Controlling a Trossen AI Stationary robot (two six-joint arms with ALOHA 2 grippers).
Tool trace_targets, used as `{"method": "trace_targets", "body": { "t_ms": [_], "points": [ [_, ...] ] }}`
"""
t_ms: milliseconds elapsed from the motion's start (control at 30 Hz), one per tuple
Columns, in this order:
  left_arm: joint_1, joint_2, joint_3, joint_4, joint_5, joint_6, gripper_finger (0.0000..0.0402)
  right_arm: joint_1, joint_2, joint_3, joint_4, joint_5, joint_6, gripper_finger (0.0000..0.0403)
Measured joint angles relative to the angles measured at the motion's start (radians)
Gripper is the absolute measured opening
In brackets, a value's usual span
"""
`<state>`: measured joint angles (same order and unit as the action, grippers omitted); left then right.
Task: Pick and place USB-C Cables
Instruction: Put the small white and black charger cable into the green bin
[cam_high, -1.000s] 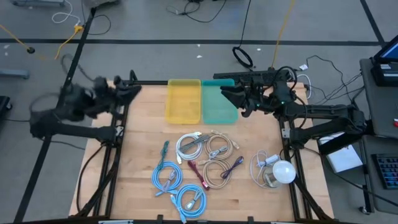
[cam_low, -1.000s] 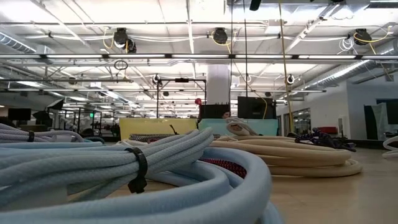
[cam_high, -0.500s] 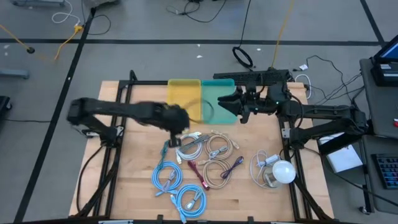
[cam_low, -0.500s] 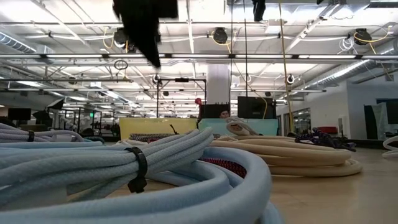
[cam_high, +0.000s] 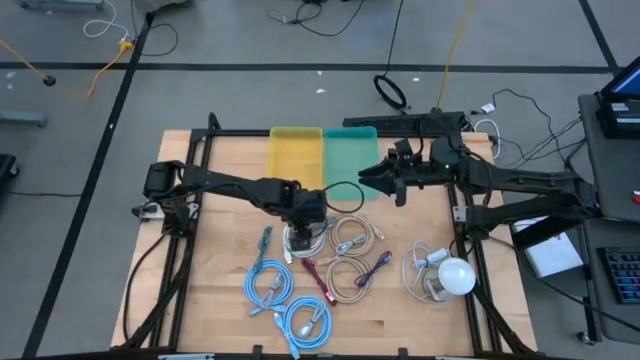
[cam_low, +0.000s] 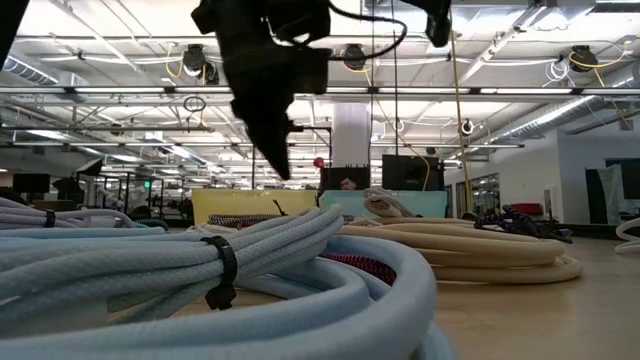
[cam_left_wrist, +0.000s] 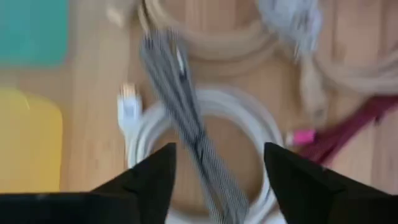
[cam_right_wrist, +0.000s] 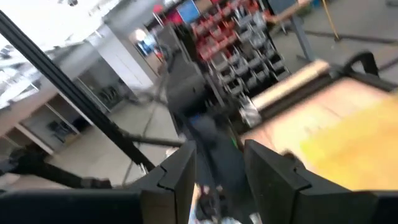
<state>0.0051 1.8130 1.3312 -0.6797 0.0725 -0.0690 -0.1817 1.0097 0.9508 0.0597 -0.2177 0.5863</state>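
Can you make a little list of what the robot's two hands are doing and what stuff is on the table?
left gripper: open, over the white cable
right gripper: empty, above the teal tray
yellow tray: beside the teal one, empty
other cables: blue coils, beige coils
bulb cord: table's right side

— How are the two arms built?
— Slim black jointed links (cam_high: 220, 184) are seen, with a thin black cable looped beside the left wrist.
— And the fingertips?
— Dark, wedge-shaped fingers (cam_left_wrist: 149, 177) are shown.

bright overhead light, seemingly motion-blurred wrists
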Motion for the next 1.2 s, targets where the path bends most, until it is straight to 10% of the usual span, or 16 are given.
{"method": "trace_targets", "body": {
  "t_ms": [867,1200],
  "points": [
    [0.015,0.183,-0.006,0.028,-0.069,-0.047,0.0249,0.070,-0.131,0.000,-0.146,0.015,-0.011,0.0128],
    [0.025,0.107,-0.007,-0.044,-0.021,-0.100,0.0024,0.111,-0.131,0.000,-0.145,0.067,-0.025,0.0128]
  ]
}}
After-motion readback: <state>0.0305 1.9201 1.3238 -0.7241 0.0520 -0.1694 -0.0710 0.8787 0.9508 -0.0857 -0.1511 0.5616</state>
